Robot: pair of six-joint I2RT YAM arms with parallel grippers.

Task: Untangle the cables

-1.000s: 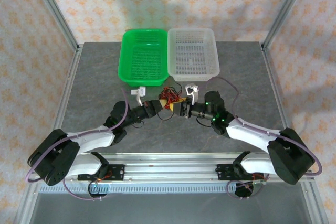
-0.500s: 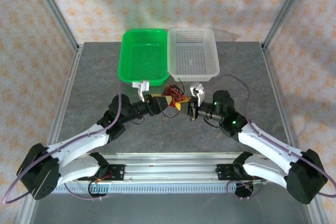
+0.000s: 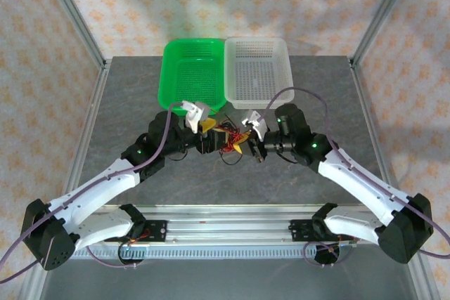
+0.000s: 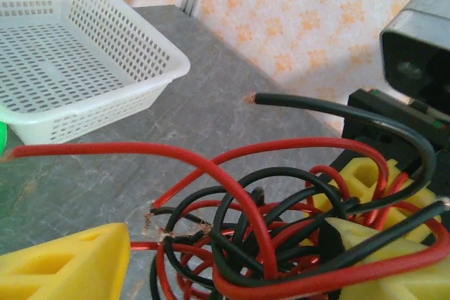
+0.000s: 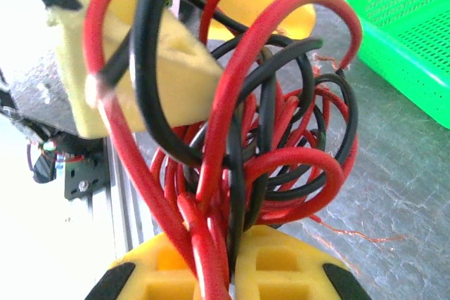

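Two mesh baskets sit side by side at the far edge of the grey bench (image 3: 126, 110). The green basket (image 3: 191, 79) is at 11 o'clock from the cables (image 3: 229, 138) and the white basket (image 3: 259, 72) at 1 o'clock, with their near rims close to both wrists. The cables, a knot of red and black wires, sit between the two claws near the bench's middle, just short of the baskets.

The left claw (image 3: 209, 135) meets the knot from 9 o'clock. In its wrist view its yellow fingers (image 4: 67, 265) stand spread, with the knot between them and loops draped over one finger. The right claw (image 3: 249, 144) comes in from 3 o'clock, its fingers (image 5: 295, 265) pressed together on several red and black strands.

Both arms reach forward and inward from bases at 7 and 5 o'clock, with the wrists turned to face each other.
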